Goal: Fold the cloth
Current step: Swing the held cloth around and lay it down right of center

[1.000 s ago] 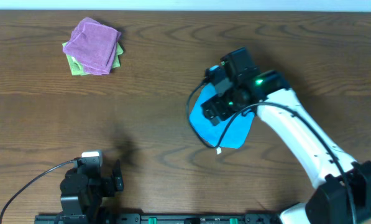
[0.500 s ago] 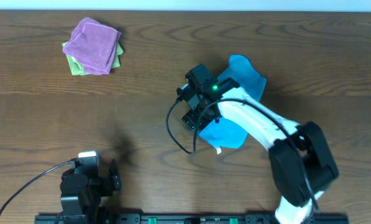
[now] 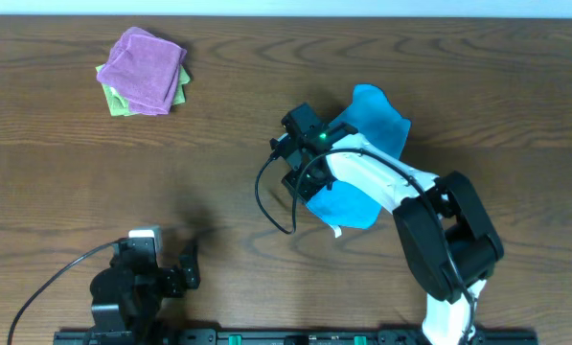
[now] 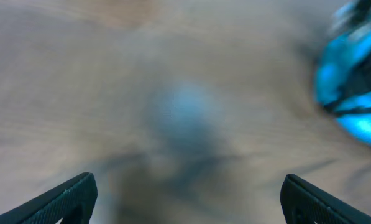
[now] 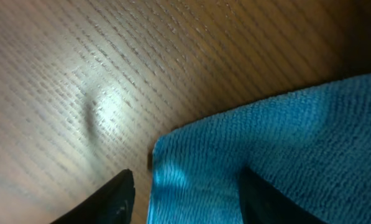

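Cloth (image 3: 377, 120), white tag (image 3: 337, 231) unreadable; right gripper (image 5: 185, 186) half-open astride its corner, left gripper (image 4: 188, 186) wide

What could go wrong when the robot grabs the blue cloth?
The right gripper straddles the cloth only at its very corner, so it might pinch a thin bit that slips out. One finger sits over bare table, so it may scrape the wood. The left gripper hangs open far away, so a lifted cloth could sag unevenly.

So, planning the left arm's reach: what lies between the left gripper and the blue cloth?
Overhead: bare table from the left gripper, then the right arm's black cable loop beside the cloth.
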Tool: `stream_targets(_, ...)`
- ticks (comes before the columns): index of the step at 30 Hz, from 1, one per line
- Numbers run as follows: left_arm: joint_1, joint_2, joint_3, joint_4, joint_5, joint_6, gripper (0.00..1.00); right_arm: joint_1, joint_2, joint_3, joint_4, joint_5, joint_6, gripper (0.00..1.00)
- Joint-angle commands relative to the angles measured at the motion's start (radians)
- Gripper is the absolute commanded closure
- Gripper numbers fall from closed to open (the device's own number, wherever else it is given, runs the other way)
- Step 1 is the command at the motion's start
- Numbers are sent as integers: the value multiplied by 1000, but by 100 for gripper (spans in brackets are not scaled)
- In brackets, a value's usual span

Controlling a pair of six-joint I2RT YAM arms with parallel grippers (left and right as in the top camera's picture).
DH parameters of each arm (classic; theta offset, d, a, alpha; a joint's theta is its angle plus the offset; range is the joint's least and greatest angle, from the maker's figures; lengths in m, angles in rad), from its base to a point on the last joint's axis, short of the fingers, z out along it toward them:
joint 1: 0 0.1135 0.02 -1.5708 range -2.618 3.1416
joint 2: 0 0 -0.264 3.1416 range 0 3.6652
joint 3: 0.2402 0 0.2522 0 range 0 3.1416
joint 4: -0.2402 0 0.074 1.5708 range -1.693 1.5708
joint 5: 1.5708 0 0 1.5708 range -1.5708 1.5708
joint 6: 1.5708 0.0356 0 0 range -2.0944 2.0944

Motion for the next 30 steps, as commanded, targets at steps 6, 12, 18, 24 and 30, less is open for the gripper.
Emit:
stream_targets(6, -4, 191, 77, 49, 149, -81, 5, 12, 32, -5, 45, -8, 35, 60)
stream_targets(12, -4, 451, 187, 66, 149, -39, 5, 36, 33, -5, 72, 34, 64, 31)
stream_targets(18, -4, 642, 268, 66, 149, -13, 5, 43, 33, -5, 100, 38, 80, 66)
stream_targets(24, -4, 696, 290, 96, 149, -14, 5, 51, 33, 18, 104, 30, 90, 99)
stream_targets(30, -4, 696, 290, 113, 148, -14, 4, 86, 31, 167, 50, 26, 85, 99)
